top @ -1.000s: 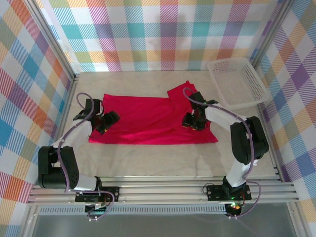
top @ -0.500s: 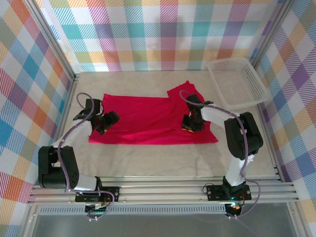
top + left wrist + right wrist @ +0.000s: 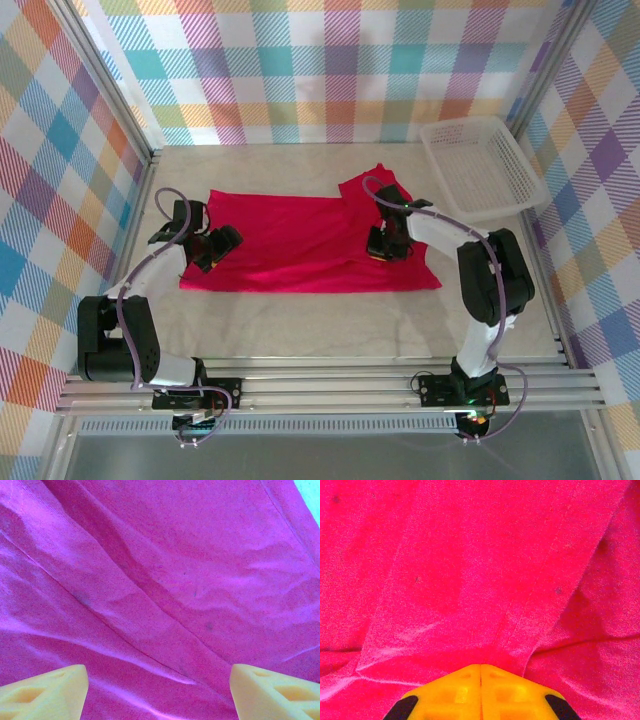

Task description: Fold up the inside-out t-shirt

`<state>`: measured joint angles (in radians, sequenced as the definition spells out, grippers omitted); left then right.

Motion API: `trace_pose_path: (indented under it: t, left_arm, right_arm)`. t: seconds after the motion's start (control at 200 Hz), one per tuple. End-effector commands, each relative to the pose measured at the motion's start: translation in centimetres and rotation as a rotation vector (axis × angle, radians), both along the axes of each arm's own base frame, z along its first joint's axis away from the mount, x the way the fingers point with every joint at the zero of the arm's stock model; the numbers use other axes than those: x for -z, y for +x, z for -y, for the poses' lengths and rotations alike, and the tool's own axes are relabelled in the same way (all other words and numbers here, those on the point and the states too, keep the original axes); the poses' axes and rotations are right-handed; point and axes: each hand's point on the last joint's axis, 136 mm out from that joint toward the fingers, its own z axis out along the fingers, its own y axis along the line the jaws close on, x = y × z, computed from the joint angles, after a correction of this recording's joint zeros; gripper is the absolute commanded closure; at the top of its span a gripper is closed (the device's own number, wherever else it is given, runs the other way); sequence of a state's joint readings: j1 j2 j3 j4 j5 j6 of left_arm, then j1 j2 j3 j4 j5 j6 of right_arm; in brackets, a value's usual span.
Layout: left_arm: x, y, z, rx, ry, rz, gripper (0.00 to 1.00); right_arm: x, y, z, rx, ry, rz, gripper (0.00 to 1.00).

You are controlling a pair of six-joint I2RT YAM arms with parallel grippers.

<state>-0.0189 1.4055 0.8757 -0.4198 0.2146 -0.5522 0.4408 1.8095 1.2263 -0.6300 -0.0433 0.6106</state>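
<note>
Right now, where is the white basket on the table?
In the top view the white basket lies in the far right corner of the table, just right of the red t-shirt.

Overhead light: we see a bright, even wash over the desk (image 3: pixel 330 320), without glare.
Shadows: we find only thin, soft ones under the arms and along the t-shirt (image 3: pixel 290 245) hem.
Left wrist tone: we get a cooler, purplish cast, with pale sheen on crease ridges.
Right wrist tone: we get an oversaturated red that swallows the weave.
Focus: both wrist views look grainy; the left pincer (image 3: pixel 157 692) fingers (image 3: pixel 45 695) are soft-edged.
Edges: we see the walls splay outward overhead.
</note>
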Motion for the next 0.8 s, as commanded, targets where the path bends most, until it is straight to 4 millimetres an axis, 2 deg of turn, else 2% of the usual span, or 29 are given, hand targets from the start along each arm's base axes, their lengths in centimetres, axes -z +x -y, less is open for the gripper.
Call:
trace_pose_path:
  t: [0.0, 0.145, 0.175, 0.2, 0.285, 0.38, 0.795]
  left_arm:
    - [0.0, -0.5, -0.1, 0.014, 0.022, -0.004, 0.27]
    - [0.2, -0.6, 0.0, 0.016, 0.018, -0.007, 0.27]
    - [0.2, -0.6, 0.0, 0.016, 0.017, -0.008, 0.27]
    - [0.2, -0.6, 0.0, 0.017, 0.017, -0.008, 0.27]
    - [0.1, -0.6, 0.0, 0.016, 0.019, -0.005, 0.27]
    - [0.1, -0.6, 0.0, 0.018, 0.019, -0.005, 0.26]
    - [-0.2, -0.6, 0.0, 0.018, 0.023, -0.001, 0.26]
  right_arm:
    - [-1.2, -0.6, 0.3, -0.022, -0.022, 0.015, 1.00]
    - [-1.0, -1.1, 0.4, -0.031, -0.020, 0.011, 1.00]
    - [-0.9, -1.2, 0.4, -0.030, -0.018, 0.006, 0.88]
    - [-0.9, -1.3, 0.4, -0.030, -0.017, 0.003, 0.82]
    - [-0.4, -1.6, 0.3, -0.026, -0.012, -0.007, 0.68]
    - [0.2, -1.9, 0.3, -0.022, -0.015, -0.019, 0.58]
    - [2.0, -1.1, -0.2, 0.000, -0.017, -0.035, 0.56]
